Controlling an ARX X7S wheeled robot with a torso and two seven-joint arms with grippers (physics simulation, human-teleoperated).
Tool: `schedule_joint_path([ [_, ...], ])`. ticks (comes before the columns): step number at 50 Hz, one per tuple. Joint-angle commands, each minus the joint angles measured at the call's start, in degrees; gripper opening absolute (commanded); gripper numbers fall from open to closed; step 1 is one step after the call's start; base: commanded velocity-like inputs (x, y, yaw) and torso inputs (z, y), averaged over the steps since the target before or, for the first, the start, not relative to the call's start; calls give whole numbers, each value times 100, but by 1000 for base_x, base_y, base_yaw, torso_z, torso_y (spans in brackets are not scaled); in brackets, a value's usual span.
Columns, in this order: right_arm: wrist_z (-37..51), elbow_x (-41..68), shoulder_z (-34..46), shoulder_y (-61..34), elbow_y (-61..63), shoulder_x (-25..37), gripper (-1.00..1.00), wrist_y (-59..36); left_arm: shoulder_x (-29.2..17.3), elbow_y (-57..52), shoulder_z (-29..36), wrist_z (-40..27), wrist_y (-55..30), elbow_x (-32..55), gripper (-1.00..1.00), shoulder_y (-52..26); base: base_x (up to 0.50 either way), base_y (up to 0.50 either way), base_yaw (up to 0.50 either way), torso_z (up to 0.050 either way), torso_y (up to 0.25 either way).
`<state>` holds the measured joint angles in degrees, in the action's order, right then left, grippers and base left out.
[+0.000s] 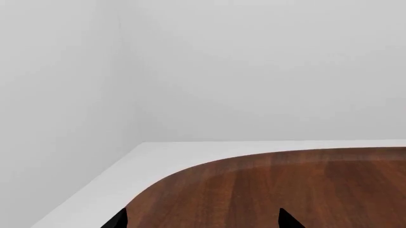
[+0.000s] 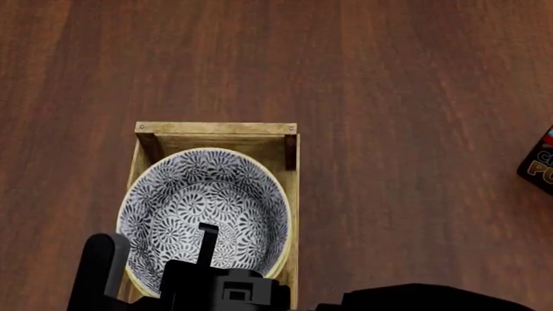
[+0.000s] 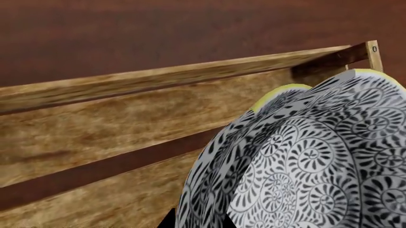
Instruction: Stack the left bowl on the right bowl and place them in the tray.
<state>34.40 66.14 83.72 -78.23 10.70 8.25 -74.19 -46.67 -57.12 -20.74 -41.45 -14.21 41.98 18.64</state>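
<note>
Two nested white bowls with a black floral pattern [image 2: 207, 194] are inside the light wooden tray [image 2: 216, 128]; in the head view only the top one shows. Their rim overlaps the tray's left plank, and I cannot tell whether they rest on the slats. In the right wrist view the inner bowl [image 3: 317, 166] sits in the outer bowl [image 3: 203, 190], whose yellowish rim shows behind, beside the tray's wall [image 3: 127, 114]. My right gripper [image 3: 195, 221] is shut on the stacked walls at the near rim, one finger [image 2: 207, 238] inside. My left gripper [image 1: 203, 221] is open over bare table [image 1: 285, 185].
A dark printed box [image 2: 540, 162] pokes in at the right edge of the head view. The brown table has a rounded corner [image 1: 184, 175] near my left gripper, with white floor and walls beyond it.
</note>
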Motion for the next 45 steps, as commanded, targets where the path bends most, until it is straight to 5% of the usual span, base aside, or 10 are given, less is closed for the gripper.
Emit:
schedule_joint_path([
  [1, -10, -268, 54, 1, -30, -31, -100, -12, -40, 8, 35, -38, 15, 8, 100, -14, 0, 0, 0, 0, 0],
  [45, -235, -563, 484, 332, -334, -96, -100, 407, -179, 21, 164, -154, 74, 3, 100, -34, 0, 0, 0, 0, 1],
])
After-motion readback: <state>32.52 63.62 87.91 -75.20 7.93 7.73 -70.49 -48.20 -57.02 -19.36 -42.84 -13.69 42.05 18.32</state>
